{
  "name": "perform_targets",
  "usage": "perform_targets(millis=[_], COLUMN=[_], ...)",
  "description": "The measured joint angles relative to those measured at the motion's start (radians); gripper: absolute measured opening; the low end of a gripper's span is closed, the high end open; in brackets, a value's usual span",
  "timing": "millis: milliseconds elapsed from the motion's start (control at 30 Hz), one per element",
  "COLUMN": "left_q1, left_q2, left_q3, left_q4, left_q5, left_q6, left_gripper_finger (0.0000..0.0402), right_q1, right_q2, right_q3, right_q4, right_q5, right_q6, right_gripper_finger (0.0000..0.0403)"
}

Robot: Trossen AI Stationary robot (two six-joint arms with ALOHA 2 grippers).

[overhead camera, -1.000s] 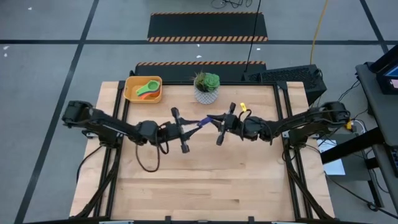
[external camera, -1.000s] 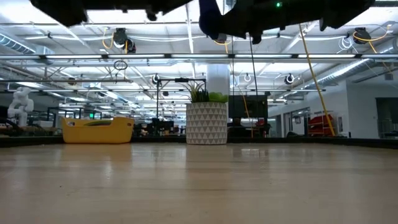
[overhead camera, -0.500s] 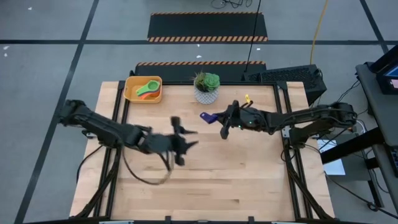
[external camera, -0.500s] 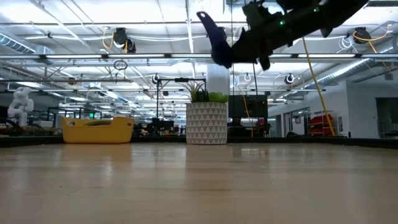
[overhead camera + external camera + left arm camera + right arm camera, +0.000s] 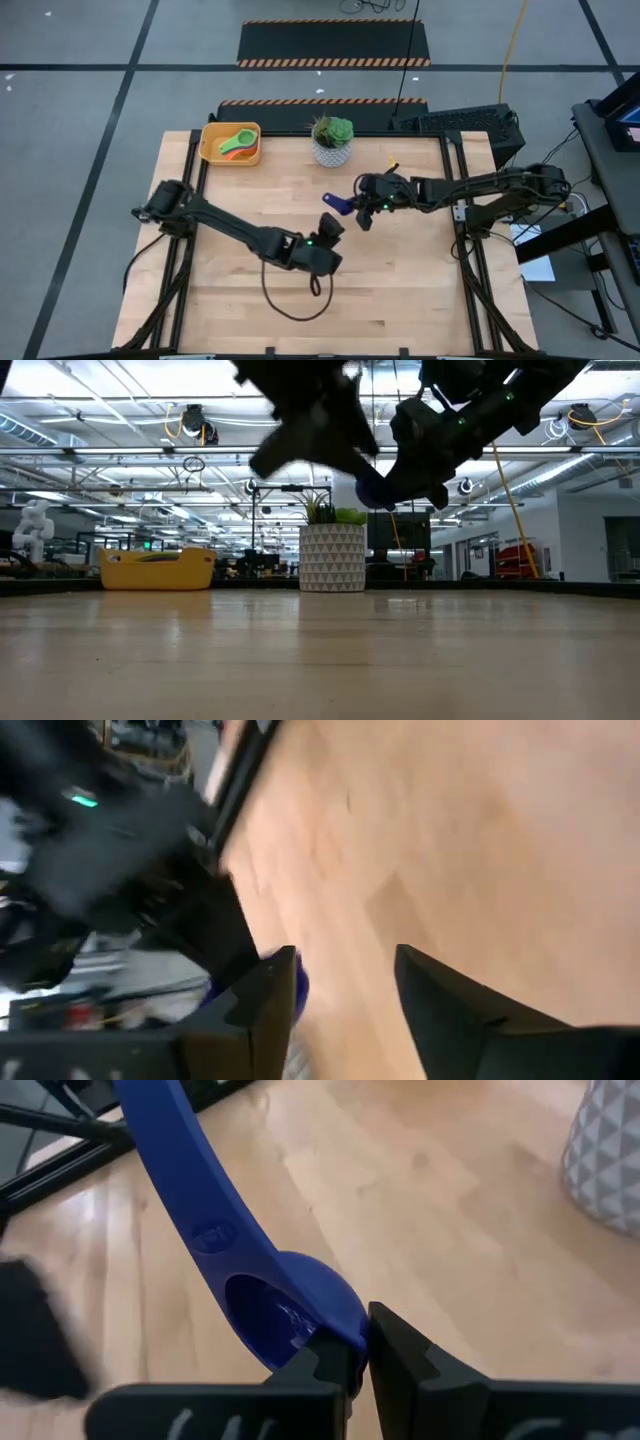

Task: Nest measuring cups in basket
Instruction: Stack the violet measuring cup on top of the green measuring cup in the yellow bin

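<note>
No writing can be read. The basket (image 5: 230, 143) sits at the far left corner with green and orange cups inside. The left gripper (image 5: 330, 228) hangs over mid-table, fingers apart. The right gripper (image 5: 360, 208) pinches the dark blue cup (image 5: 337, 201) (held in the air) — the plant pot (image 5: 332, 141) stands behind.

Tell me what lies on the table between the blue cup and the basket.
In the high view, only bare wood lies between the blue cup and the basket; the plant pot stands aside.
</note>
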Motion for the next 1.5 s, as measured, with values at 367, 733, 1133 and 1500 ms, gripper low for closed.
perform_targets(millis=[367, 733, 1133, 1500], left_q1=[0.046, 0.128, 0.119, 0.117], left_q2=[0.142, 0.149, 0.148, 0.148], left_q3=[-0.001, 0.002, 0.000, -0.001], left_q4=[0.153, 0.118, 0.152, 0.149], left_q5=[-0.103, -0.086, -0.098, -0.119], left_q6=[0.304, 0.397, 0.463, 0.367], left_gripper_finger=[0.0219, 0.0149, 0.0012, 0.0010], right_q1=[0.002, 0.000, 0.001, 0.002], right_q2=[0.000, 0.002, 0.002, 0.000], right_q3=[0.000, 0.000, 0.000, 0.000], right_q4=[-0.040, -0.045, -0.036, -0.019], right_q5=[-0.029, -0.049, -0.076, -0.077], right_q6=[0.048, 0.055, 0.040, -0.009], right_gripper_finger=[0.0011, 0.0012, 0.0026, 0.0051])
